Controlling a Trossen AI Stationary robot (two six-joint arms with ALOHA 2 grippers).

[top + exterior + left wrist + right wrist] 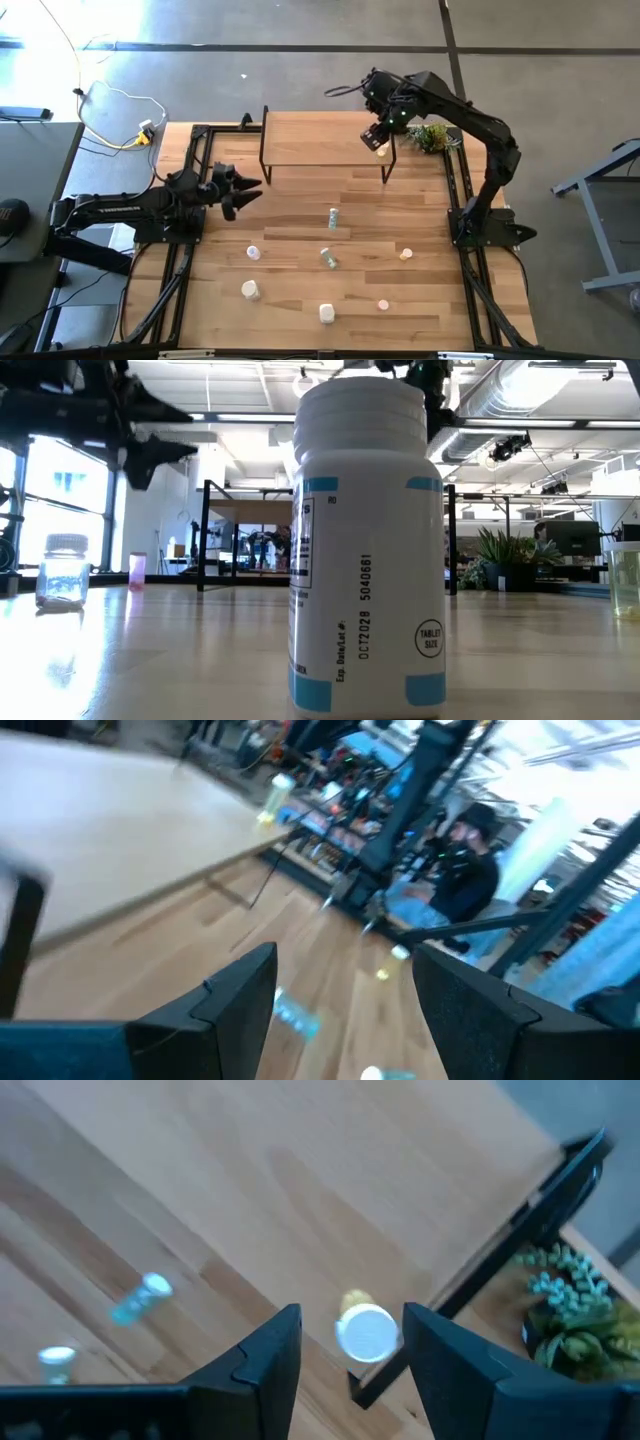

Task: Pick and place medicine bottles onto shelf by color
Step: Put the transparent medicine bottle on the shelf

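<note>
One caution noted: saw right gripper (350, 1318) parted, holding nothing, astride yellow-orange bottle (367, 1333) at shelf's (320, 140) four-o'clock corner; ought to have risen straight, sparing cap. Saw left gripper (255, 190) wide, empty, at table's nine o'clock.

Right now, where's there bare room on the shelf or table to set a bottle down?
Most of the shelf top is bare; only its right end is busy, where the right gripper hangs over a yellow bottle. The table strip just before the shelf is free. Nearer, loose bottles crowd it.
</note>
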